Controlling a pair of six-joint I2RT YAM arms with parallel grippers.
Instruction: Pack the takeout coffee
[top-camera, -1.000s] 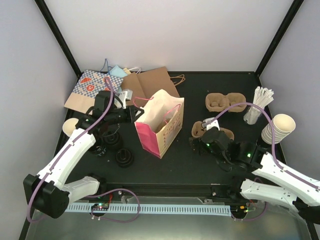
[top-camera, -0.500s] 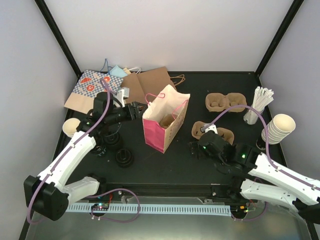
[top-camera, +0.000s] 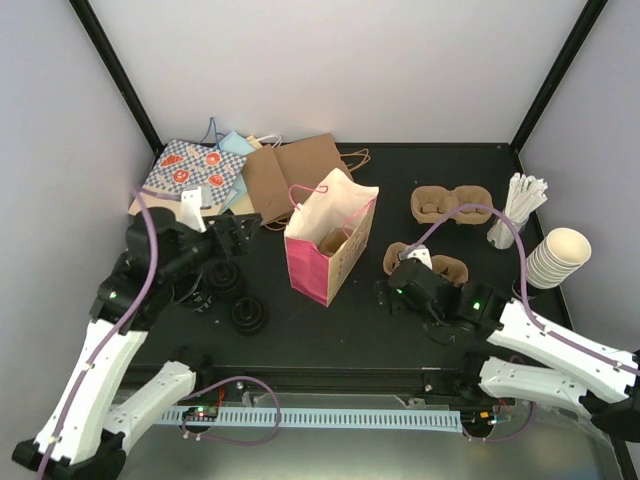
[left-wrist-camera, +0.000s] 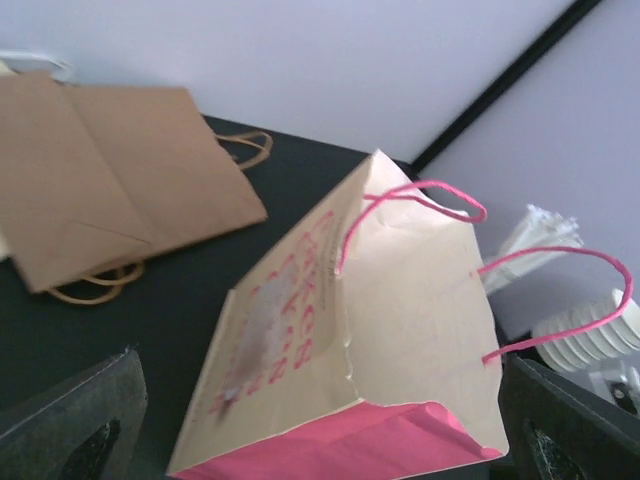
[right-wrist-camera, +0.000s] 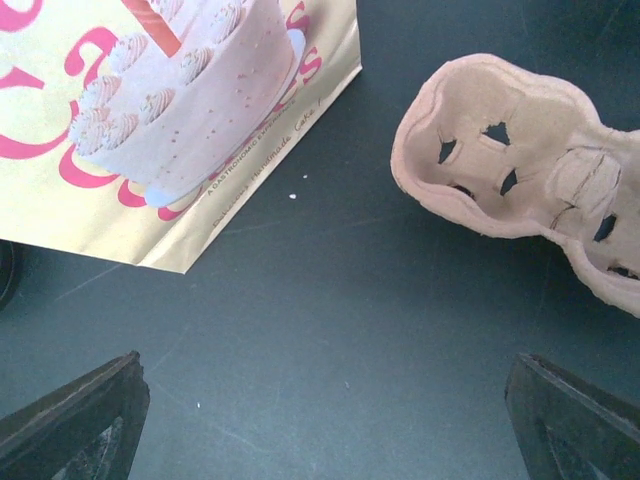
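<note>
Gift bag (top-camera: 328, 245), cream with a pink side and pink cord handles: upright at the middle of the counter (top-camera: 340, 335), mouth open upward. Something tan shows inside, and I cannot tell what it is. Left gripper (top-camera: 243, 224): just left of the bag and apart from it, fingers spread wide with nothing between them. Right gripper (top-camera: 385, 293): over bare counter between the bag's foot and the nearer pulp carrier (top-camera: 440, 268), fingers likewise wide apart and holding nothing. That carrier holds no cup in my right wrist view. Second pulp carrier (top-camera: 452, 205): right of middle, toward the far edge. Takeout coffee: I can make out no capped cream cup for certain. Black-topped rounds (top-camera: 248, 315) stand toward the left edge beside my left arm, and from above I cannot tell capped cups from loose lids. Lidless cup stack (top-camera: 555, 258) and stir sticks (top-camera: 515, 210): right edge. Flat paper bags (top-camera: 290, 170): far left corner. Step, as I judge it: bag stood ready, loading not begun. Next move, as I judge it: find the capped cups, seat them in a carrier, and lower it straight through the mouth. The left fingers should steady the rim meanwhile, since light paper will likely tip or fold.
</note>
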